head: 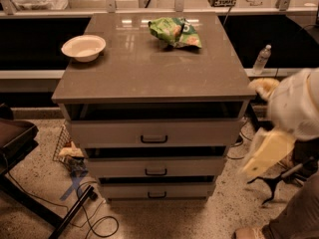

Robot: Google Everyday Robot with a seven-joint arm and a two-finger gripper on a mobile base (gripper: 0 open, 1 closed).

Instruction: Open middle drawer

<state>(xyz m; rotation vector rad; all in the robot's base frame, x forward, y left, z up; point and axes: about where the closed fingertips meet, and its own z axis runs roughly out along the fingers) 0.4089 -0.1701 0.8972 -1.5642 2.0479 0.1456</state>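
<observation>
The cabinet (149, 78) has three pale grey drawers stacked under its brown top. The middle drawer (119, 167) has a small black bar handle (156, 172) at the centre of its front, and a dark gap shows above it. The taller top drawer (109, 132) and the narrow bottom drawer (124, 191) sit above and below it. My gripper (273, 183) hangs at the right of the cabinet, below the cream arm (294, 108). It is higher than the drawers and apart from them, touching nothing.
A white bowl (83, 47) and a green snack bag (175, 32) lie on the cabinet top. A water bottle (261, 59) stands at the back right. A wire basket (69, 148) and cables (94, 218) lie on the floor left of the cabinet. A dark chair (15, 138) is at the far left.
</observation>
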